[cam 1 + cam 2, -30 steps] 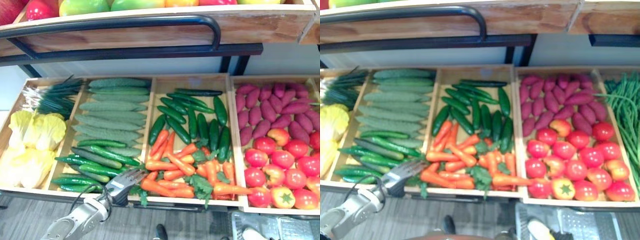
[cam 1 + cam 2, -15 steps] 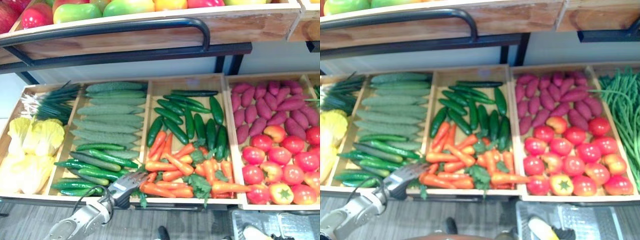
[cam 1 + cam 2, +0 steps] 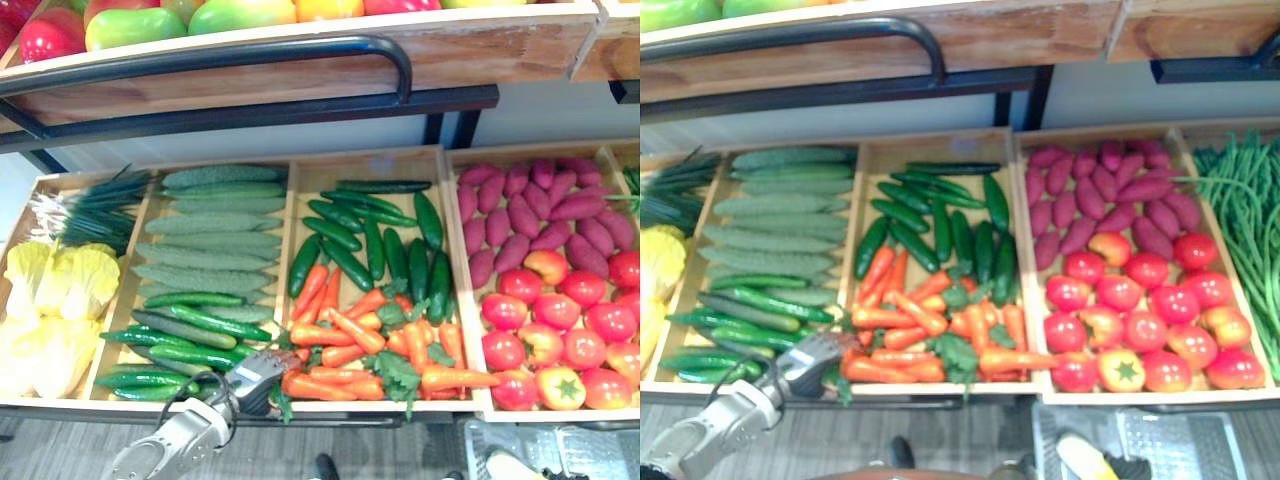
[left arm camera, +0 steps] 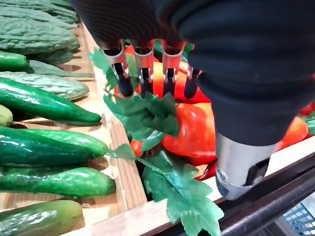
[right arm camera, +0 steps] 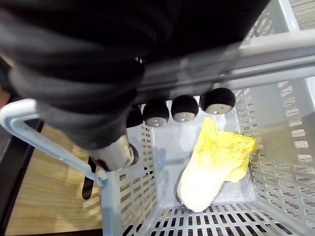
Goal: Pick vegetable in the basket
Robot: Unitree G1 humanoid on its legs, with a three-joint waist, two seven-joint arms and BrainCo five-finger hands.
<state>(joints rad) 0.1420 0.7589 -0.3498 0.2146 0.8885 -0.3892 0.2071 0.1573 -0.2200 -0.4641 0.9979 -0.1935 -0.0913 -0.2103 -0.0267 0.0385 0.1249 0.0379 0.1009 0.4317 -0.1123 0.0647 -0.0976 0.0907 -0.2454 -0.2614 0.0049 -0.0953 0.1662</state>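
Our left hand [image 3: 257, 372] has sunk from hovering onto the front carrots [image 3: 345, 340] in the middle crate [image 3: 365, 155]. Its fingers are straight with tips touching and the thumb is not yet closed, so we judge the grasp comes next. The carrots are orange, tapered and tangled in green leaves. Our right hand [image 5: 184, 109] clasps the basket [image 5: 275, 162] handle.

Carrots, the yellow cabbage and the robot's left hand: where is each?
Carrots [image 3: 352, 328]: left eye view, middle of one carrot.
Yellow cabbage [image 5: 211, 169]: right wrist view, its leafy middle.
Left hand [image 3: 258, 371]: left eye view, its dark back.
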